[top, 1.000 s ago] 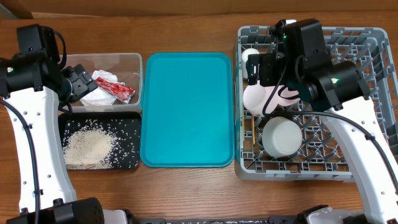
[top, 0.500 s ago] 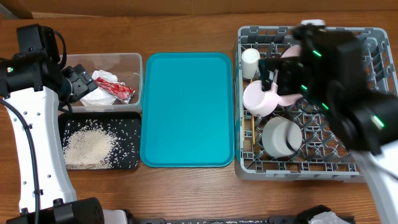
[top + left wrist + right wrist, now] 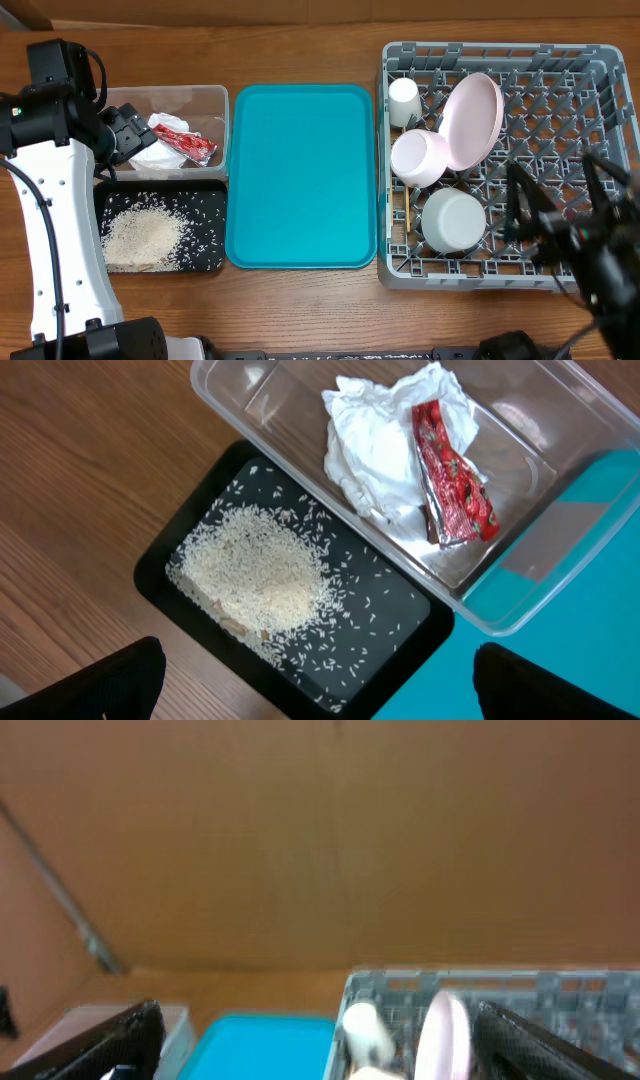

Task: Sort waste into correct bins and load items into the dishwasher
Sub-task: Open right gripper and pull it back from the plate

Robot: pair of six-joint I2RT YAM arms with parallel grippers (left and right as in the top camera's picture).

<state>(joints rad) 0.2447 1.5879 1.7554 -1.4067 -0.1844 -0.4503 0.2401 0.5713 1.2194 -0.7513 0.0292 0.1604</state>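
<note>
The grey dishwasher rack (image 3: 560, 90) holds an upright pale pink plate (image 3: 472, 120), a small white cup (image 3: 403, 100), a pink bowl (image 3: 420, 158), a white bowl (image 3: 452, 220) and a chopstick (image 3: 408, 215). My right gripper (image 3: 558, 200) is blurred over the rack's near right part, open and empty. The clear tub (image 3: 215, 92) contains the red wrapper (image 3: 450, 475) and white tissue (image 3: 380, 460). Rice (image 3: 260, 575) lies in the black tray (image 3: 400, 610). My left gripper (image 3: 320, 695) hangs open above both bins, holding nothing.
A flat teal tray (image 3: 300, 175) lies between the bins and the rack. A brown cardboard wall (image 3: 320, 840) stands behind the table. The right wrist view is blurred and shows the rack (image 3: 560, 988), the plate (image 3: 445, 1035) and the cup (image 3: 360, 1025).
My right arm has swung away from over the rack's left part toward the near right corner, uncovering the pink plate standing in the rack. The left arm has not moved.
</note>
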